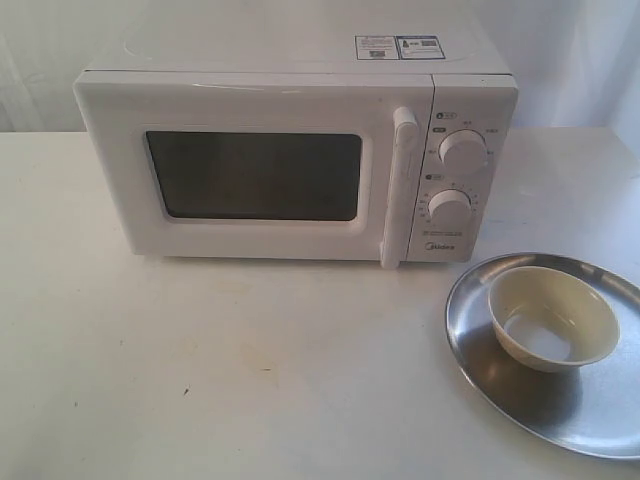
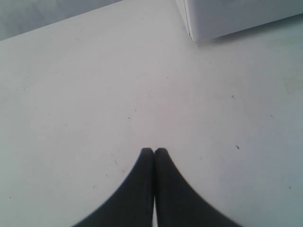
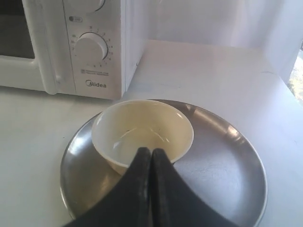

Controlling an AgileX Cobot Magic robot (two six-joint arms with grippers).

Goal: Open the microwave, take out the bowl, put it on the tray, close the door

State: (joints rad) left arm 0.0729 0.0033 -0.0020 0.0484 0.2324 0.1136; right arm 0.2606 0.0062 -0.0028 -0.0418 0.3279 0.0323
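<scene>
The white microwave (image 1: 290, 150) stands at the back of the table, its door (image 1: 255, 180) shut, with the bar handle (image 1: 400, 185) beside two dials. The cream bowl (image 1: 552, 318) (image 3: 142, 132) sits upright on the silver tray (image 1: 500, 385) (image 3: 222, 165) to the front right of the microwave. My right gripper (image 3: 151, 151) is shut with nothing in it, hanging above the tray's near side, its tips in front of the bowl's rim. My left gripper (image 2: 154, 151) is shut and empty over bare table, a corner of the microwave (image 2: 236, 16) ahead. Neither arm shows in the exterior view.
The white tabletop (image 1: 220, 370) spreads in front of the microwave. A white cloth backdrop (image 1: 560, 50) hangs behind. The tray reaches the right edge of the exterior view.
</scene>
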